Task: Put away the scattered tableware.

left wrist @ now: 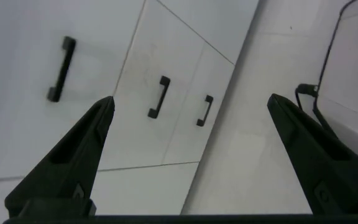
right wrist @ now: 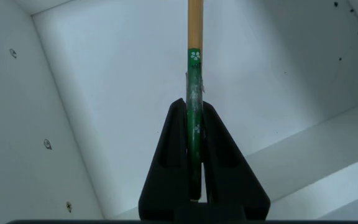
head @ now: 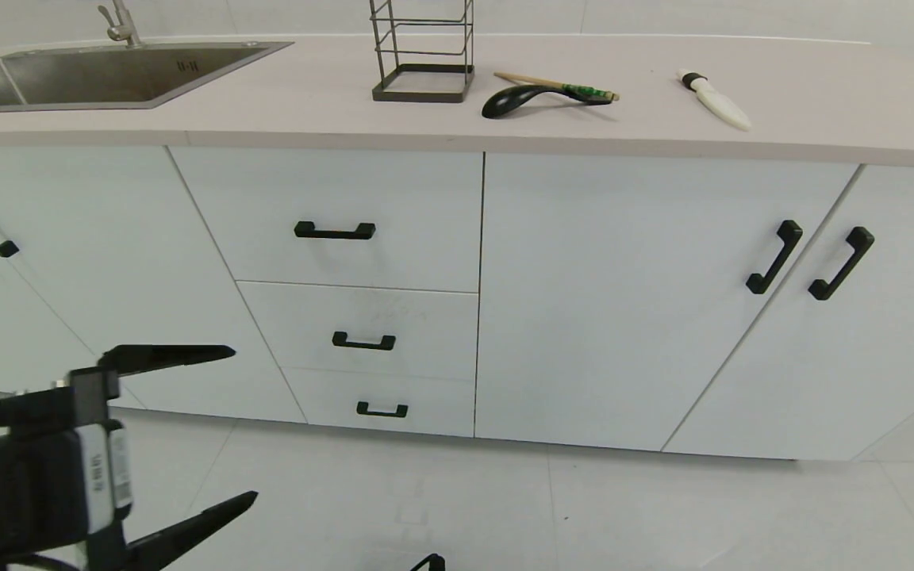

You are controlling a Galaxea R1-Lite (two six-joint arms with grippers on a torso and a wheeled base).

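Head view. The counter [head: 266, 111] runs across the top. The sink [head: 108, 71] is sunk into its far left end, with the tap [head: 117, 22] behind it. A wire rack [head: 424, 55] stands upright near the middle of the counter, toward the back edge. Just right of it lies a black spoon [head: 516, 99], its bowl toward the rack. A loose chopstick [head: 556, 84], wood with a green end, lies behind the spoon, and its green end touches the spoon's handle. Further toward the right end, well apart from both, lies a white knife [head: 715, 99] with a black band. Below the counter edge is a stack of three drawers [head: 362, 317], all closed. My left gripper [head: 243, 423] hangs low in front of the cabinet doors left of the drawers, over the floor [head: 505, 507]. Its fingers are spread wide.

Left wrist view. My left gripper [left wrist: 191, 99] is spread. Between its two dark fingers [left wrist: 79, 155] I see the drawer fronts and the floor.

Right wrist view. My right gripper [right wrist: 194, 109] is pressed together on the green end of a held chopstick [right wrist: 194, 37]. The bare wood runs straight out past the tips. Behind it are white panels [right wrist: 104, 93] that meet at a corner and are dotted with small screws.
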